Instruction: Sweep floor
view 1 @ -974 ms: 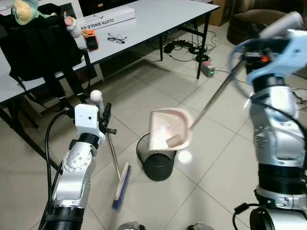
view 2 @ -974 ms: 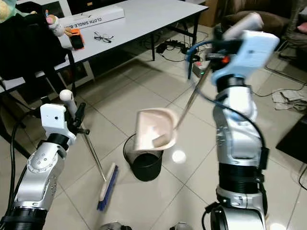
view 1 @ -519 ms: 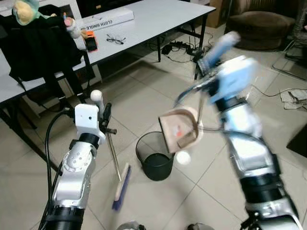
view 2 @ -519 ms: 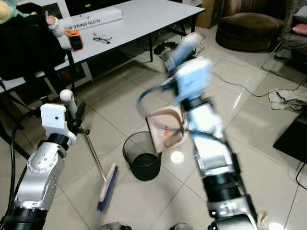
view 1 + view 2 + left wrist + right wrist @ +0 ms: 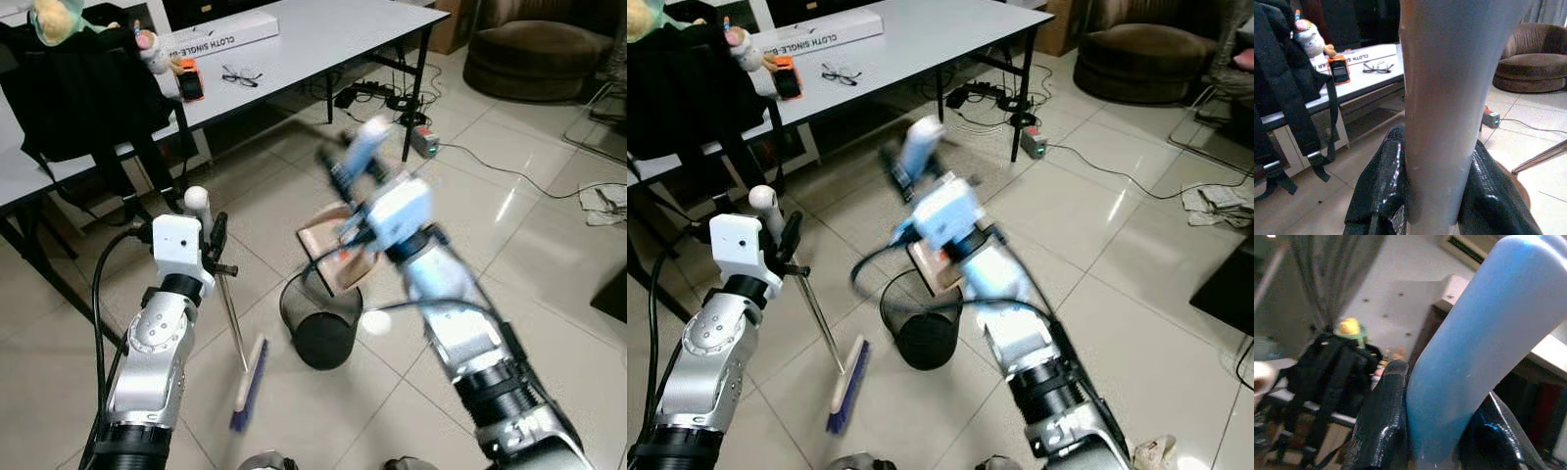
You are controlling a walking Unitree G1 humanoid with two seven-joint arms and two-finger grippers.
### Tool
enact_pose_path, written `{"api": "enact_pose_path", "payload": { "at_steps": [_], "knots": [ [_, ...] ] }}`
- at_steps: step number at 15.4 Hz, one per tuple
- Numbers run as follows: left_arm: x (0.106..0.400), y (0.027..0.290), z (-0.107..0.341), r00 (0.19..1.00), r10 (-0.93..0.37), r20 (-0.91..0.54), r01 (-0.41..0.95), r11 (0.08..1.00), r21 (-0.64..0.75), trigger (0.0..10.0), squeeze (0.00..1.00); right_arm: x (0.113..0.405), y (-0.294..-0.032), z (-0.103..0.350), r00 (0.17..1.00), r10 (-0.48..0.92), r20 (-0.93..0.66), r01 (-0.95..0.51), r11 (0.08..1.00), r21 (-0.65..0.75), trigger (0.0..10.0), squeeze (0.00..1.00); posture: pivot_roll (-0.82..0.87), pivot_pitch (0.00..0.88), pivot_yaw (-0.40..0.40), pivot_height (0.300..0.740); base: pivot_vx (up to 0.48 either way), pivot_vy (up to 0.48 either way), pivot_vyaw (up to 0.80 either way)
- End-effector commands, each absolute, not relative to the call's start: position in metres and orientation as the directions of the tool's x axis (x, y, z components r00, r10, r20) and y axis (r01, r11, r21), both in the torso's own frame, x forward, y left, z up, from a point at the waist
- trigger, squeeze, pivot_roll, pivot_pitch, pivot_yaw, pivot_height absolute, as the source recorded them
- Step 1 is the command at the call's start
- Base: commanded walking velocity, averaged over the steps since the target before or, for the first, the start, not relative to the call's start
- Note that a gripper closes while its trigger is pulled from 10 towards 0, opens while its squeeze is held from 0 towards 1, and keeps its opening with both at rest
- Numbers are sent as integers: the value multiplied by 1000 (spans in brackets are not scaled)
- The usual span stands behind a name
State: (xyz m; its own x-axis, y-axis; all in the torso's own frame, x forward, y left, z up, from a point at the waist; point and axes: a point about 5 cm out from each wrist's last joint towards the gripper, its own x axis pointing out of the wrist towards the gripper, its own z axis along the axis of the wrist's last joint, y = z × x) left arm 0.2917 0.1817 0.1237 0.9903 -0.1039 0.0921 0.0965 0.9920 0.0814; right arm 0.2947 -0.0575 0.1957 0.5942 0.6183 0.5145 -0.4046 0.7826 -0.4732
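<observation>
Pink dustpan [image 5: 331,257] tipped over the black bin [image 5: 320,321], bit blurry

Right gripper [image 5: 1437,431] is clamped on the dustpan's blue handle [image 5: 1484,338], left gripper [image 5: 1442,196] squeezes the broom [image 5: 247,382] pole, brush head down on the tile floor [image 5: 549,294] just beside the bin.

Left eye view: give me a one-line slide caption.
Right gripper tips the dustpan over the black bin while the left gripper holds the broom on the tiled floor.
</observation>
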Motion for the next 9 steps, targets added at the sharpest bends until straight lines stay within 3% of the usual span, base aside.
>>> {"api": "enact_pose_path", "payload": {
  "at_steps": [1,6,9],
  "knots": [
    [291,183,133,986,-107,131,94,990,105,10000,0,290,-53,201,530,660,532,-394,748,-534,10000,0,6,53,86,740,0,0,0],
    [290,182,132,986,-111,126,98,989,107,10000,0,283,-46,196,459,724,515,-378,684,-624,10000,0,6,62,87,740,0,0,0],
    [290,181,132,985,-121,121,108,988,113,10000,0,297,-76,214,565,521,640,-227,843,-487,10000,0,6,64,81,740,0,0,0]
  ]
}}
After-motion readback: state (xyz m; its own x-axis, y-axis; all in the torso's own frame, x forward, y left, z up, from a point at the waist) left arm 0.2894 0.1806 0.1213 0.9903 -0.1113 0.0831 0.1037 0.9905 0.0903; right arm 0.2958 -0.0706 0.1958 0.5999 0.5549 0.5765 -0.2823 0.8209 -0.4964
